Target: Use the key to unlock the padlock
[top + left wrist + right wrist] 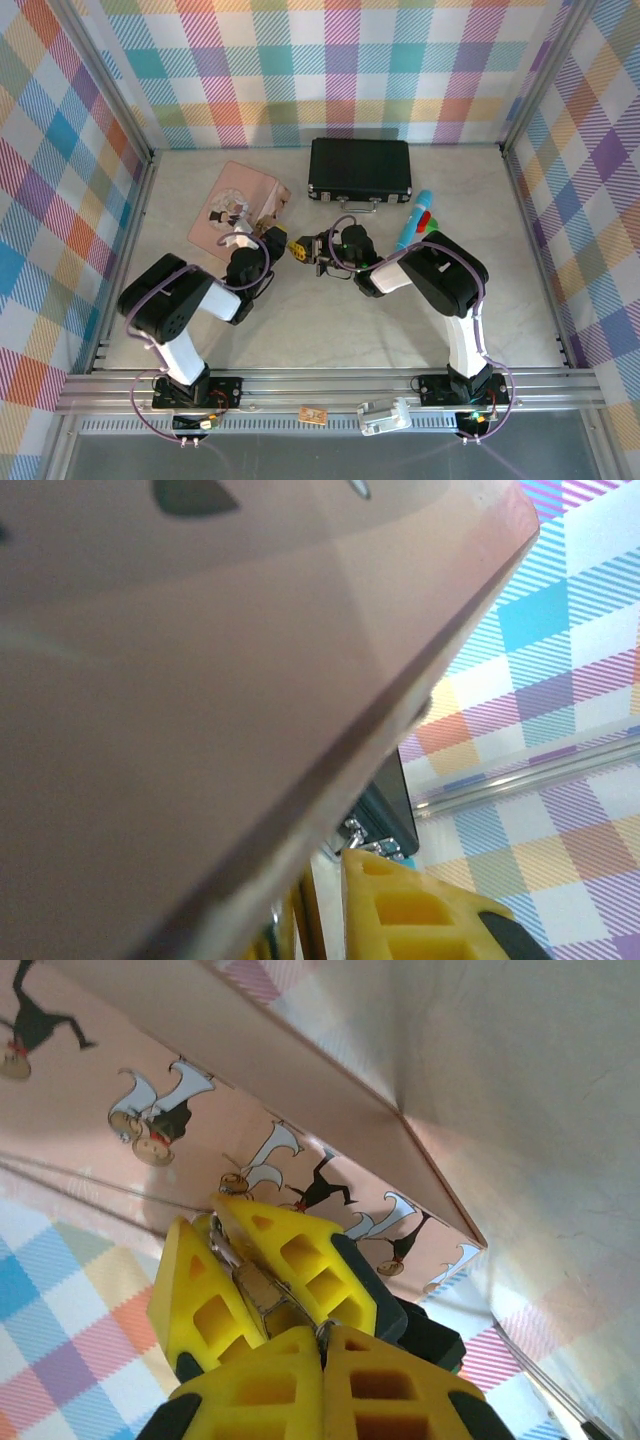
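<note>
We note left gripper [250, 1275] clamping the padlock [262, 1295], right gripper [321, 1352] closed tight on the key [320, 1331], cartoon-printed pink tin [300, 1130] behind.

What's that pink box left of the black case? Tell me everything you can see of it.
The pink tin is a flat rectangular box, seemingly thin metal, pale pink with small cartoon figures printed on its top and along its side. It lies on the pale table, at the left rear, left of the black case. The left claw sits just off its near right corner; whether they touch I cannot tell.
</note>
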